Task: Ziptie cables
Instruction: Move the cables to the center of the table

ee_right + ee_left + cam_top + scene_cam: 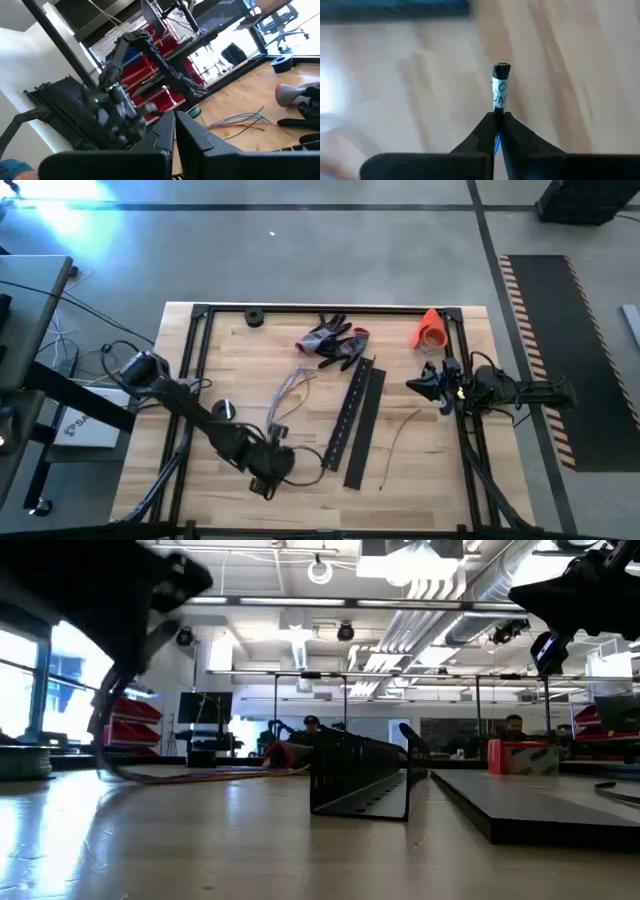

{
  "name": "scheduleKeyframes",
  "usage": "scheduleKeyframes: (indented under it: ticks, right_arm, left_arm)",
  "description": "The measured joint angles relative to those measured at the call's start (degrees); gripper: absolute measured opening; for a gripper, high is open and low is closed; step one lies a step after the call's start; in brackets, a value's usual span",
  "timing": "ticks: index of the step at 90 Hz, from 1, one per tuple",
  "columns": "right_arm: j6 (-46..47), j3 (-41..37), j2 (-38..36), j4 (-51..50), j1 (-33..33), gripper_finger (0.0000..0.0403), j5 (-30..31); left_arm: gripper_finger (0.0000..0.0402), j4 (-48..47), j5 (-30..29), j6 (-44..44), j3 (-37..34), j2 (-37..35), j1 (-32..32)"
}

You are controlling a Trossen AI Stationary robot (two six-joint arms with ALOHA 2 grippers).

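Grey-white cables (290, 392) lie in a loose bundle on the wooden table (420, 470), just to the left of the long black slotted strips (357, 420) that run down the middle of it. A thin reddish-brown wire (398, 442) curls on the wood to the right of those strips, apart from the bundle. Beyond the far end of the strips sit grey-and-red work gloves (333, 340), with an orange cone (430, 328) farther right and a small black ring (253, 316) farther left, by the table's far rail.

Left of the strips' near end, the left gripper (268, 470) hangs low over the wood; its wrist view shows the fingers (485, 132) pinched tight on a thin black cable end (500, 86) wrapped in a white printed label. The right gripper (420, 385) waits to the right of the strips, near the cone, its fingers (192, 132) closed together with nothing between them.
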Motion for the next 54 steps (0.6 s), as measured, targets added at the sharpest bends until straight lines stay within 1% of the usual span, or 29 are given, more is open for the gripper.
scheduleKeyframes:
  ticks: [8,15,21,26,32,40,47,54]
  right_arm:
    - [0.84,0.00,0.13,0.08,0.00,0.0000,0.04]
    - [0.91,-0.01,0.13,0.15,0.00,0.0000,0.04]
    - [0.90,0.00,0.13,-0.01,0.00,0.0000,0.12]
    - [0.76,0.00,0.18,0.03,0.00,0.0000,0.27]
    - [0.46,-0.02,0.17,0.14,0.00,0.0000,0.73]
    - [0.48,-0.02,0.24,0.09,0.00,0.0000,0.92]
    - [0.43,0.00,0.26,0.12,0.00,0.0000,0.92]
    - [-0.07,0.00,0.28,0.02,0.00,0.0000,0.92]
  left_arm:
    - [0.0000,-0.62,-10.09,-5.06,0.00,-6.53,-1.57]
    - [0.0000,-0.38,-17.77,-9.11,0.30,-13.68,-3.67]
    - [0.0000,0.68,-23.58,-11.21,1.07,-19.33,-6.16]
    - [0.0000,2.85,-27.37,-11.04,1.65,-23.11,-8.23]
    - [0.0000,7.59,-30.49,-7.78,2.41,-26.85,-10.81]
    - [0.0000,16.66,-33.57,-0.68,3.47,-30.18,-14.03]
    - [0.0000,22.57,-35.47,7.27,5.67,-30.65,-16.20]
    - [0.0000,22.90,-37.73,12.72,9.80,-29.35,-17.75]
